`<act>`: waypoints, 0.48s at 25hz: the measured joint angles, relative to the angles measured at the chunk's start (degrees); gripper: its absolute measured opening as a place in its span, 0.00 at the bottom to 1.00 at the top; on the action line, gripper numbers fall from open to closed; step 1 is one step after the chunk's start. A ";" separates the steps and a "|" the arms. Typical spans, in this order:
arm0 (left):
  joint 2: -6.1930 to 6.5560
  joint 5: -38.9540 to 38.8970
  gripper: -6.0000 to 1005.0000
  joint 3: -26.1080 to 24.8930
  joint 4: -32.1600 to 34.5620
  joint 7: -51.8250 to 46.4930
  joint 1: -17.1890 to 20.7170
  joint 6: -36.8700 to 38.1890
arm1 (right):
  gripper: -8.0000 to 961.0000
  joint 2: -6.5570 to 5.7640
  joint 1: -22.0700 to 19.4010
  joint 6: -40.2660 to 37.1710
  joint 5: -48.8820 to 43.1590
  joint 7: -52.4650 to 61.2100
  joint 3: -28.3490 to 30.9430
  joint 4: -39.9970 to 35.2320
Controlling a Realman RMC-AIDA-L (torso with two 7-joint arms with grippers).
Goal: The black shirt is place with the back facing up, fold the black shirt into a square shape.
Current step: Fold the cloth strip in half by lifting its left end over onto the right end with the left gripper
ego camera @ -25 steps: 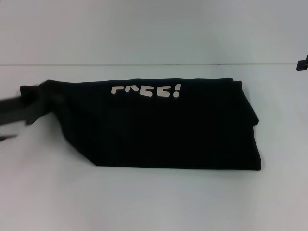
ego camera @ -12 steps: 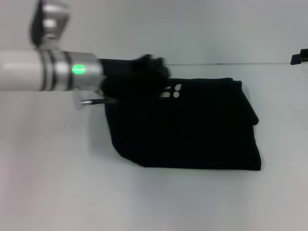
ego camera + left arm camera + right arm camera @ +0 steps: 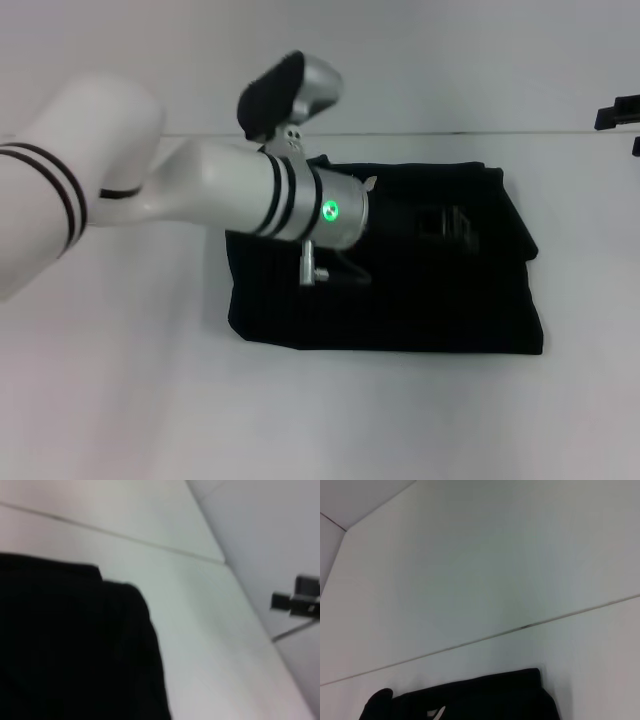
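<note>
Head view showed the black shirt [image 3: 400, 300] lying on the white table [image 3: 120, 400] as a compact dark block, roughly rectangular, a little wider than deep. Only a small bit of the white lettering was visible at this moment. The left arm [image 3: 180, 195] reached across from the left side over the shirt's far half, its wrist with a green light sitting above the fabric. The left gripper [image 3: 450, 228] was low over the shirt's far right part, black against black; whether its fingers were spread, pressed together, or pinching cloth could not be told. Left wrist view showed the shirt's right edge, bare table beyond, and the right gripper's black fingers.

The right gripper [image 3: 620, 118] sat at the far right border of the picture, well apart from the shirt and apparently idle; its fingers were open.

Judgement on progress: the fold looked nearly complete. The shirt read as a stacked bundle with layered edges at the right side. What seemed left was squaring it: the near left corner was cut at a slant, and the right edge showed a stepped overhang.

Room: open table lay on all sides, widest at the near and left. A seam in the table top ran close behind the shirt, with more open table beyond it.
</note>
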 joint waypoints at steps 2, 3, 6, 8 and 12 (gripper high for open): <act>-0.02 -0.38 0.06 2.61 -1.17 0.34 -0.30 -1.00 | 0.84 0.08 0.00 0.09 -0.01 0.00 0.01 0.00; -0.03 -0.40 0.06 3.48 -1.27 0.34 -0.22 -1.10 | 0.84 0.12 0.00 0.11 -0.02 0.00 -0.02 0.01; 0.23 -0.55 0.07 4.40 0.17 -0.09 1.49 -0.57 | 0.84 0.17 0.00 0.16 -0.08 0.00 -0.10 0.16; 0.54 -0.75 0.07 4.30 2.55 -0.93 3.93 0.38 | 0.84 0.18 0.00 0.03 -0.08 0.00 -0.12 0.20; 0.87 -0.99 0.07 3.56 11.84 -2.11 11.33 5.22 | 0.84 0.03 0.36 -0.51 -0.20 0.34 -0.11 0.09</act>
